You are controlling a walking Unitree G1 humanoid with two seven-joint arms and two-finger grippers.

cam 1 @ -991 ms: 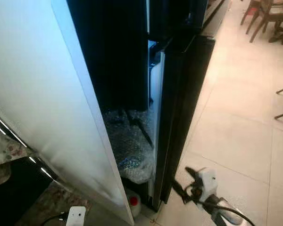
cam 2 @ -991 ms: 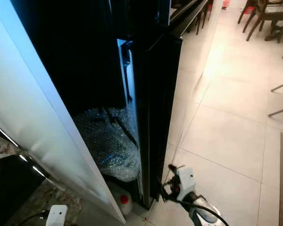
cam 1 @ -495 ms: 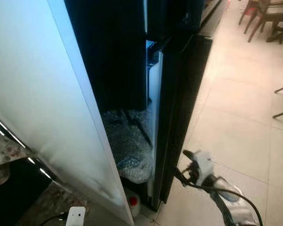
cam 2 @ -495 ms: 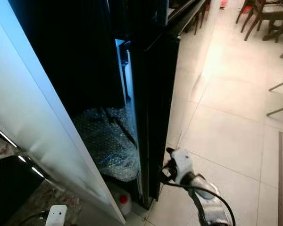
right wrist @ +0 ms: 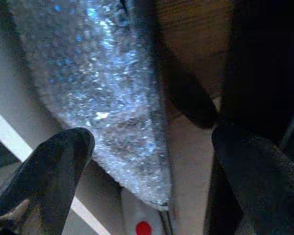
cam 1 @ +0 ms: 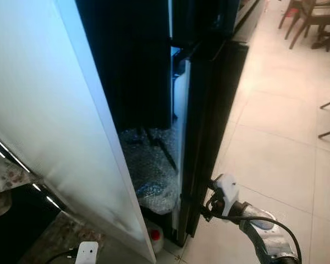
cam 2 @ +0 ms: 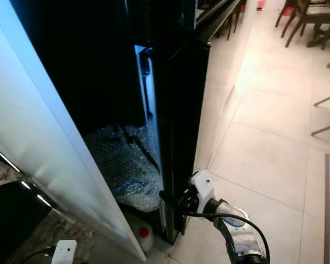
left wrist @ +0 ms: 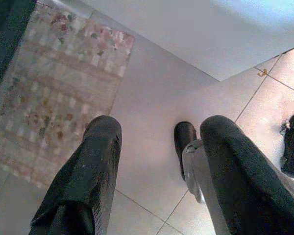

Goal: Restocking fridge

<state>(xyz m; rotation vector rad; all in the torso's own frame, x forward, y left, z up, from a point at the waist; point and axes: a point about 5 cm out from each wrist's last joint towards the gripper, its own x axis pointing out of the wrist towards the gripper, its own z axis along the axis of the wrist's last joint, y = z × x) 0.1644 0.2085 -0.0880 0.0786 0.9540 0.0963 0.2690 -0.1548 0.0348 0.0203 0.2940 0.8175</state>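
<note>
The fridge stands with its tall black door point(cam 1: 209, 110) slightly ajar and a wide white door panel point(cam 1: 44, 110) swung out on my left. In the gap between them lies a heap of bubble wrap point(cam 1: 148, 176), and below it on the floor sits a white bottle with a red cap point(cam 1: 155, 236). My right gripper point(cam 1: 205, 208) is open, low down at the outer edge of the black door, its fingers point(right wrist: 59, 161) spread toward the bubble wrap point(right wrist: 103, 73). My left gripper point(left wrist: 157, 147) hangs open over the floor.
Pale tiled floor point(cam 1: 275, 143) stretches away to the right. Wooden chairs point(cam 1: 313, 22) stand at the far right. A patterned rug point(left wrist: 54, 88) lies on the floor by my left side, and a dark counter point(cam 1: 11, 220) sits at lower left.
My right gripper has swung left and slightly up, from out over the tiles to the lower edge of the black door. The left arm has not moved.
</note>
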